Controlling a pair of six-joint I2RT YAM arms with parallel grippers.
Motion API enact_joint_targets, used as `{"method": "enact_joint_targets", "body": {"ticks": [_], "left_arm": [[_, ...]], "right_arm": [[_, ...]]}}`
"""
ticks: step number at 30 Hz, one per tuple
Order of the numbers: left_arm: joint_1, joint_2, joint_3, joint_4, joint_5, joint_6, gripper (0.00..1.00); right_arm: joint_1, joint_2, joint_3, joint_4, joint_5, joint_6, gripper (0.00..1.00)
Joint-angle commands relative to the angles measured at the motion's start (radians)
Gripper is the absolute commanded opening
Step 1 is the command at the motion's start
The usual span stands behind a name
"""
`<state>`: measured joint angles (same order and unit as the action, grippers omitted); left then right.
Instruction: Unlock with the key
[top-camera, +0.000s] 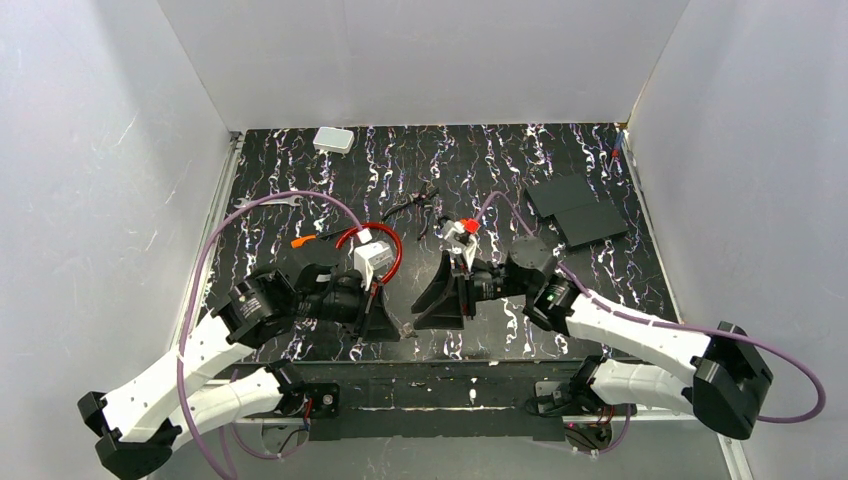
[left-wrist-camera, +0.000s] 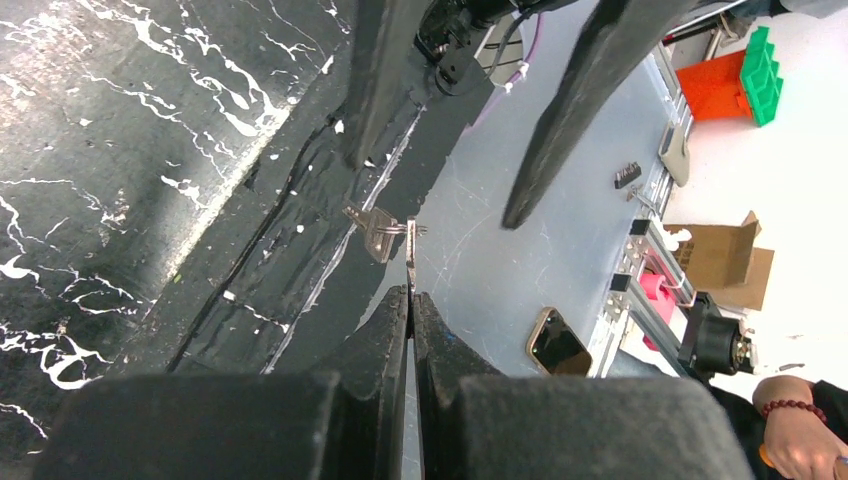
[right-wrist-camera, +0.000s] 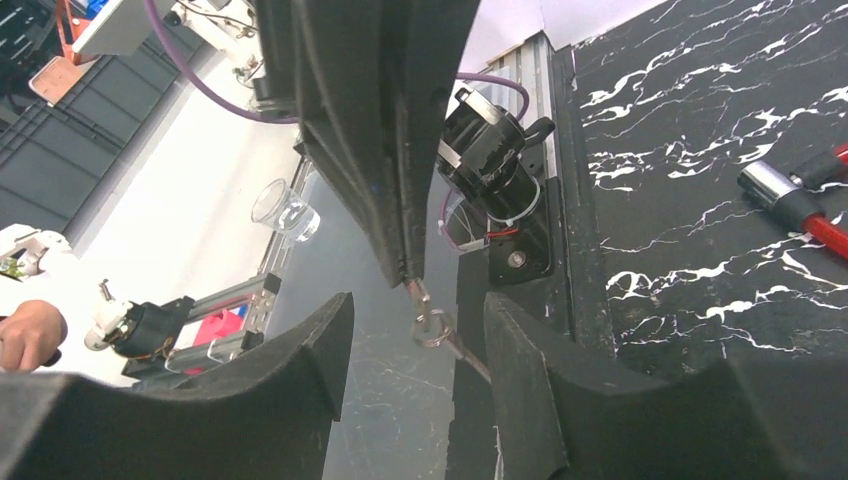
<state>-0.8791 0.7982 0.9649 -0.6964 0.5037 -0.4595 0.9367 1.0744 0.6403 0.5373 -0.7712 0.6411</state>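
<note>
My left gripper (left-wrist-camera: 411, 297) is shut on a small thin metal key (left-wrist-camera: 410, 255). A second key (left-wrist-camera: 370, 231) hangs beside it on a ring. It holds them just above the table's near edge (top-camera: 405, 328). My right gripper (right-wrist-camera: 418, 310) is open. Its two fingers (left-wrist-camera: 575, 110) stand either side of the hanging keys (right-wrist-camera: 432, 322) without touching them. The padlock (top-camera: 372, 258), a red cable loop (top-camera: 345, 238), lies on the mat behind my left gripper (top-camera: 385, 318). The cable's end (right-wrist-camera: 800, 205) shows in the right wrist view.
A red-and-white piece (top-camera: 465, 232) and black pliers (top-camera: 420, 205) lie mid-table. An orange-and-black piece (top-camera: 305, 240) lies left of the lock. A white box (top-camera: 333, 140) sits at the back, and black pads (top-camera: 578, 210) at the right. White walls enclose the mat.
</note>
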Motion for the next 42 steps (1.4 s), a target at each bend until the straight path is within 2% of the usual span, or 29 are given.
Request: {"method": "enact_joint_targets", "body": {"ticks": [1, 6, 11, 14, 20, 24, 27, 33, 34, 39, 42], "left_arm": [[0.002, 0.018, 0.043, -0.012, 0.066, 0.037, 0.0], [0.003, 0.018, 0.032, 0.002, 0.069, 0.041, 0.0], [0.003, 0.014, 0.024, 0.007, 0.063, 0.044, 0.0], [0.003, 0.01, 0.017, 0.011, 0.058, 0.044, 0.0], [0.003, 0.0, 0.01, 0.012, 0.052, 0.039, 0.0], [0.003, 0.0, 0.005, 0.011, 0.049, 0.039, 0.0], [0.003, 0.0, 0.003, 0.011, 0.043, 0.039, 0.0], [0.002, 0.0, 0.011, 0.007, 0.017, 0.038, 0.0], [0.003, 0.0, 0.012, 0.005, 0.011, 0.039, 0.03], [0.003, 0.012, 0.036, -0.034, -0.007, 0.038, 0.39], [0.003, 0.001, 0.071, -0.082, -0.071, 0.058, 0.54]], "right_arm": [[0.037, 0.033, 0.03, 0.082, 0.026, 0.0, 0.57], [0.074, 0.047, 0.05, 0.031, 0.036, -0.053, 0.52], [0.088, 0.062, 0.053, 0.016, 0.041, -0.066, 0.39], [0.093, 0.074, 0.052, 0.023, 0.041, -0.062, 0.35], [0.099, 0.089, 0.059, 0.031, 0.037, -0.06, 0.17], [0.102, 0.092, 0.055, 0.036, 0.035, -0.06, 0.12], [0.103, 0.089, 0.052, 0.038, 0.029, -0.058, 0.02], [0.106, 0.064, 0.032, 0.042, 0.015, -0.066, 0.01], [0.106, 0.056, 0.025, 0.042, 0.017, -0.068, 0.01], [0.106, 0.006, -0.002, -0.014, 0.072, -0.094, 0.01], [0.106, -0.023, -0.012, -0.093, 0.137, -0.111, 0.01]]}}
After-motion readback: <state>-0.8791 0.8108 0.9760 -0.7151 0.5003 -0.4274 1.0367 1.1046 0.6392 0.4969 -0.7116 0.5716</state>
